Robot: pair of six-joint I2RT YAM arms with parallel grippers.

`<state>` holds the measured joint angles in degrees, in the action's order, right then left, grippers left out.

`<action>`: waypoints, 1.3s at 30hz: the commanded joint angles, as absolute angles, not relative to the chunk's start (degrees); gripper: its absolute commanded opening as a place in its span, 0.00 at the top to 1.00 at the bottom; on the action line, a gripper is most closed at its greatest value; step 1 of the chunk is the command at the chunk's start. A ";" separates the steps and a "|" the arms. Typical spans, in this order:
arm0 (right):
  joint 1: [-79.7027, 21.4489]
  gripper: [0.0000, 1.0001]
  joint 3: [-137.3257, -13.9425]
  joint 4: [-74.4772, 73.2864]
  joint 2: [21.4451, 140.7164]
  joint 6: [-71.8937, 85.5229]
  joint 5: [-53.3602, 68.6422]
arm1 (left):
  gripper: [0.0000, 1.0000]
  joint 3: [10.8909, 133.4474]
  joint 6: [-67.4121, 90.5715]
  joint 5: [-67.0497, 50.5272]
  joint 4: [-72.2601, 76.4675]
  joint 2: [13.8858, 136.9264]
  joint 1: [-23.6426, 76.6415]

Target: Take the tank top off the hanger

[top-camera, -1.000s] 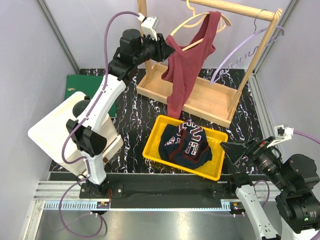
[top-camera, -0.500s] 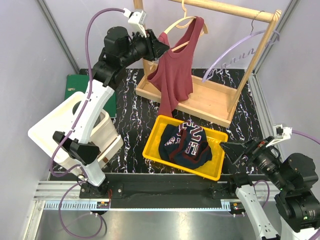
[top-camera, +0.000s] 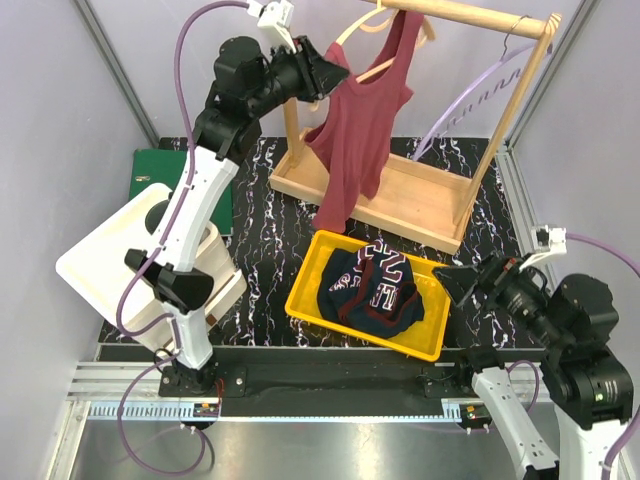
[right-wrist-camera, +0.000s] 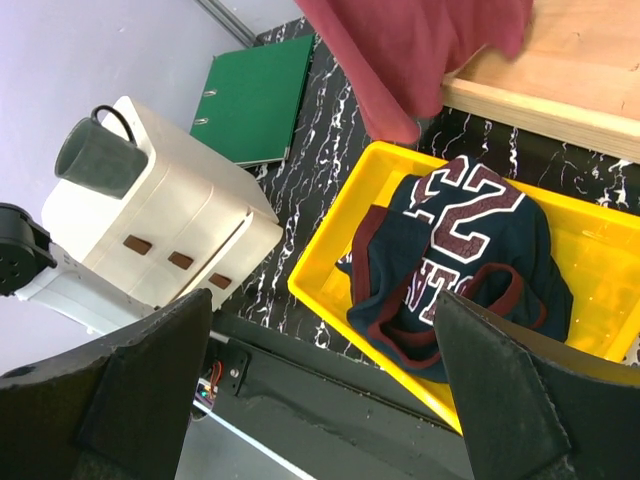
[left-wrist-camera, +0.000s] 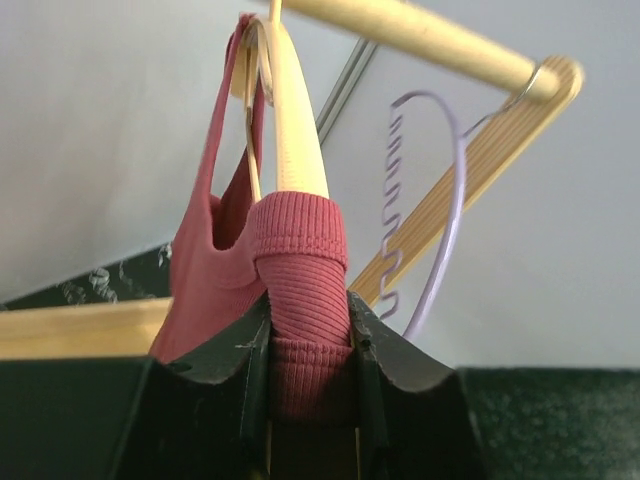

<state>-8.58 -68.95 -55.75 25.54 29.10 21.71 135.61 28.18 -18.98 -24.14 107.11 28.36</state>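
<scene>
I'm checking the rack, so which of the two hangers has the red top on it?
The pale wooden hanger: the tank top hangs on it, while the lilac hanger farther right is bare.

The black marbled table (top-camera: 262,252) carries a yellow tray (top-camera: 303,272) near its front edge. Just behind the tray stands the wooden rack base (top-camera: 420,198). Left of the tray stands a white drawer unit (top-camera: 100,265), and further back lies a green folder (top-camera: 160,172).

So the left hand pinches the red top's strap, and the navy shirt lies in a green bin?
The bin is yellow, as the top view shows. The left hand does pinch the red top's strap, and the navy shirt lies there.
</scene>
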 commanded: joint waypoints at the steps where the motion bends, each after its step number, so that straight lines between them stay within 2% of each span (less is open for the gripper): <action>1: -8.79 0.00 -69.70 -52.21 27.33 27.42 22.50 | 1.00 141.07 31.20 -19.95 -9.23 106.00 28.21; 16: -8.79 0.00 -65.57 -47.29 31.29 24.61 27.68 | 1.00 118.40 21.89 -20.39 -16.78 83.86 28.21; 25: -8.79 0.00 -67.94 -42.03 38.22 25.57 39.70 | 1.00 93.73 21.35 -19.07 -16.09 64.80 28.21; 30: -9.75 0.01 -71.80 -40.35 45.17 26.98 44.30 | 1.00 85.35 23.73 -21.79 -14.59 59.07 28.21; 33: -17.11 0.01 -73.91 -37.88 47.54 28.30 40.62 | 1.00 82.36 24.17 -22.50 -14.68 56.52 28.21; 34: -20.53 0.01 -74.70 -37.97 48.68 28.39 35.30 | 1.00 81.31 24.26 -22.59 -14.76 55.47 28.21; 35: -29.53 0.01 -76.27 -37.97 51.74 28.04 32.03 | 1.00 80.78 24.43 -23.28 -14.77 55.11 28.21; 37: -38.98 0.01 -78.91 -39.55 55.35 26.29 18.16 | 1.00 79.72 24.70 -24.08 -14.94 54.32 28.21; 38: -47.64 0.01 -81.45 -39.64 58.76 25.76 13.49 | 1.00 79.37 24.78 -24.95 -15.12 53.97 28.21; 39: -50.51 0.01 -82.78 -39.38 60.54 25.32 7.01 | 1.00 79.10 24.79 -25.31 -15.38 53.70 28.30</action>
<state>-35.48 -76.01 -41.65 54.11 27.22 28.42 79.42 24.03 -21.52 -21.65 56.82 28.29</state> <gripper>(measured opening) 0.988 0.302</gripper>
